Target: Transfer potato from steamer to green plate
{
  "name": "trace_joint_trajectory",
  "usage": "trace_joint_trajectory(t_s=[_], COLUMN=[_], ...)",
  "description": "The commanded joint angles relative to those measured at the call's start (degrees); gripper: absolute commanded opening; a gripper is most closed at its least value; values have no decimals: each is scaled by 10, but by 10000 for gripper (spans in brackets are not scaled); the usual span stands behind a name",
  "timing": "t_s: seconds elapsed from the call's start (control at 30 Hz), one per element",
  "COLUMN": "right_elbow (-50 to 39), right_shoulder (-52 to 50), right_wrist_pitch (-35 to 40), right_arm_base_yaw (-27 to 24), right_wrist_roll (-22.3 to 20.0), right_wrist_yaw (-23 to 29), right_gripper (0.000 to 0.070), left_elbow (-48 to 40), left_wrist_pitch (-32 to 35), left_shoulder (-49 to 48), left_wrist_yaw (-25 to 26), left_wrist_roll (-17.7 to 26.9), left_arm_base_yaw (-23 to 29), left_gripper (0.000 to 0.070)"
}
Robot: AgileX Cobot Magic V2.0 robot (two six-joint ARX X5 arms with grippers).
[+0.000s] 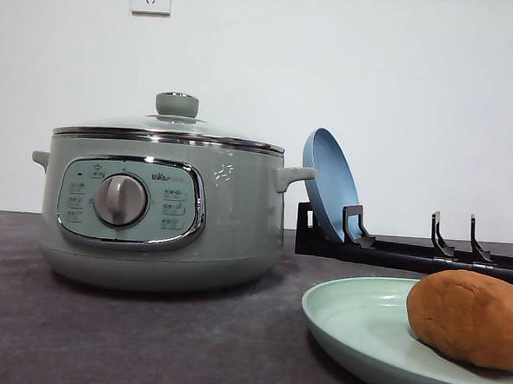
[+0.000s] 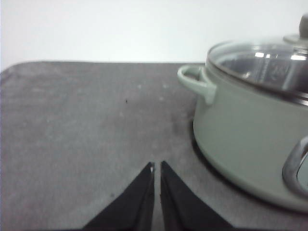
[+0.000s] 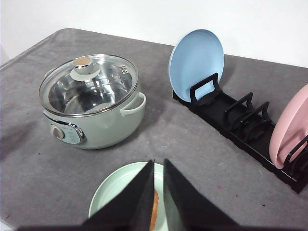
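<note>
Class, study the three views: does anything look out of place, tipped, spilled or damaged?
Nothing stands out. The steamer sits upright with its glass lid seated squarely. The potato rests on the green plate. The blue plate and pink plate stand in the black rack. No spills show.

1. Front view: we sit low, almost level with the surface [image 1: 99, 339], facing the wall, close to the steamer [image 1: 159, 212].
2. Left wrist view: we're low beside the steamer's side, looking across the surface.
3. Right wrist view: we look down from high. All three views share the steamer.
</note>
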Motion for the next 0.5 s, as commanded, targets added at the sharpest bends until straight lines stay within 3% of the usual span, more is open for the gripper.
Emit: trace_joint_trajectory(t_s=[0.0, 0.47], right_elbow=[6, 6], right_shoulder=[2, 2], right_wrist_pitch=[7, 7], right_arm_base_yaw=[3, 3], right_wrist_roll=[-4, -4], right_wrist_yaw=[2, 2], right_gripper=[21, 22], left_elbow=[-12, -12], left_wrist_pitch=[-1, -1], left_shoulder=[0, 0], left_wrist_yaw=[-4, -4], left_wrist_roll=[-3, -3], left_arm_base_yaw=[0, 0], left_gripper=[17, 17])
